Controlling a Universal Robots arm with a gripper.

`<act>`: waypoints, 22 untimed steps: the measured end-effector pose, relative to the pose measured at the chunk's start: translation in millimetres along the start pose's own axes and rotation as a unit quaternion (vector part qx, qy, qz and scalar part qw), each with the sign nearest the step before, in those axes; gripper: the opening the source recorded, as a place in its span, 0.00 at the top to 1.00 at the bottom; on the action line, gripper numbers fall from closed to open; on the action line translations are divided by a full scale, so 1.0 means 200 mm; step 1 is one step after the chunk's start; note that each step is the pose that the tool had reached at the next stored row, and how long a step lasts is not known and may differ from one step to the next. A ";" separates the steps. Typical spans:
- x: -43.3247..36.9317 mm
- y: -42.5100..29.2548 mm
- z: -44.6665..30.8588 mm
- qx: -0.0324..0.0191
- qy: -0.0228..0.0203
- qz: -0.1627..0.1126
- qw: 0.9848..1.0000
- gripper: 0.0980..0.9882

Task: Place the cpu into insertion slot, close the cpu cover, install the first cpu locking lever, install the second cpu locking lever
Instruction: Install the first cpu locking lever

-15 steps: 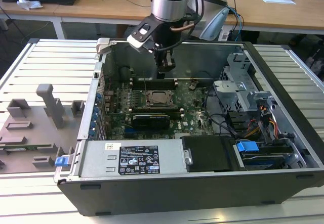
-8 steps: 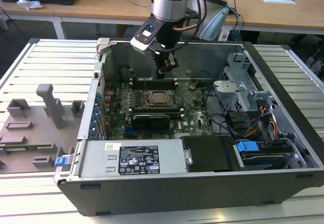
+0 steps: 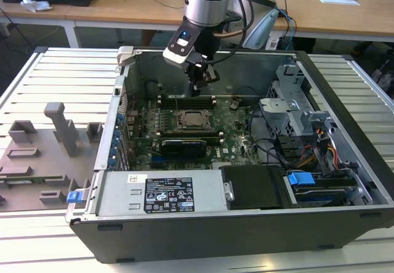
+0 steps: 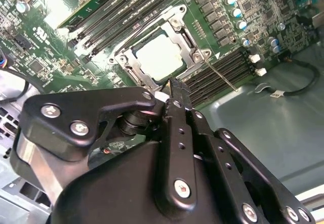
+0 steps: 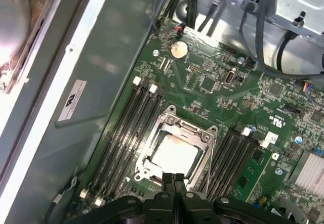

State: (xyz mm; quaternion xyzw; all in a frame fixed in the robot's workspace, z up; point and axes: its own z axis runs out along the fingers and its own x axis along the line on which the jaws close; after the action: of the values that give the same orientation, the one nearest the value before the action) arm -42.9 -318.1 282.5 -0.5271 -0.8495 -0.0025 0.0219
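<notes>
In the exterior view, grey fixtures stand on the slatted desk at the view's left. Just beside them lies the open computer case, with a power supply along its near wall and a green circuit board on its floor. Near the board's middle sits the insertion slot. The arm comes down from above, and the tool hangs inside the case over the slot, apart from it. At the view's right are a silver drive cage and a bundle of cables.

In both wrist views the cpu lies flat in the slot with its pale metal top facing up. The cpu cover lies down around it, and the chip shows through the cover's window. Long black memory slots run on either side of the socket, and a round coin battery sits further off on the board. A thin metal lever runs along one side of the socket. I cannot tell whether it is hooked down.

The tool is clenched: its two black fingers press together with nothing between them. Their tips point at the near edge of the socket, beside the chip and above it.
</notes>
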 end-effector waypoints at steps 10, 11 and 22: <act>0.000 0.000 0.000 0.002 -0.001 -0.051 0.999 0.99; 0.000 0.000 0.000 0.002 -0.001 -0.056 0.998 0.99; 0.000 0.000 0.000 0.005 -0.002 -0.124 0.992 0.99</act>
State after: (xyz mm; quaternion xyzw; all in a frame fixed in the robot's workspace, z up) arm -42.8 -318.1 282.5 -0.4177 -0.9083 0.0003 0.0220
